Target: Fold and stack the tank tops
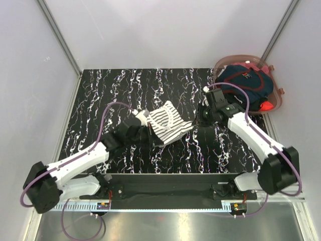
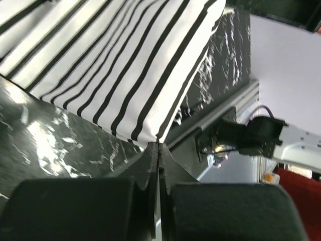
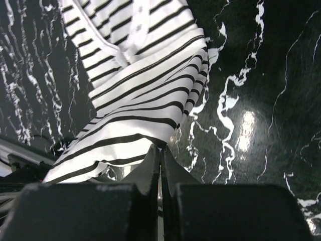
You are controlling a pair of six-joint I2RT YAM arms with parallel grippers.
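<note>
Marbled black worktop (image 1: 115, 90), mid-frame: I saw left gripper (image 2: 158, 150) and right gripper (image 3: 161, 153) each pinched tight on the striped top (image 1: 168, 123).

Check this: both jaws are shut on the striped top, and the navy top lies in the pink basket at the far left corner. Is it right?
No: the pink basket with the navy top is at the far right corner, as the top external view shows. Both jaws do grip the striped top.
</note>
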